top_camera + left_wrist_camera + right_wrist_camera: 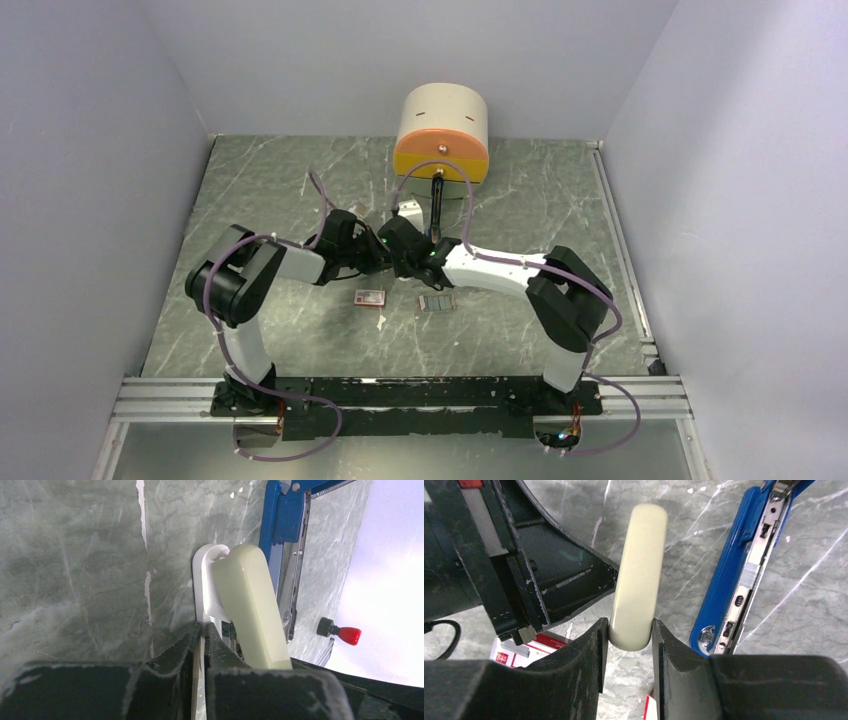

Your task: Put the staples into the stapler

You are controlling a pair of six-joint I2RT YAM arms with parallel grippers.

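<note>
You had the right claw (629, 630) clamped on the stapler (638, 575), its two fingers pressed against either side of the rounded end of the cream top arm. Another stapler, a blue one, stood opened out, metal channel showing, to the right of that cream arm and apart from it.

Your left claw (201, 630) was closed, fingertips together right against the cream stapler's white base (207, 580), on the left of the cream arm. You could not tell from the wrist view whether it pinched the edge of that base or only rested beside it.

The staples (436, 302) lay flat on the bench (250, 200), loose, on the near side of the stapler toward the arm bases, touched by neither claw. The small red-and-white box (370, 297) sat near the stapler too, on its near left. Behind the stapler, at the far wall, stood a cream and orange drum (441, 135).
</note>
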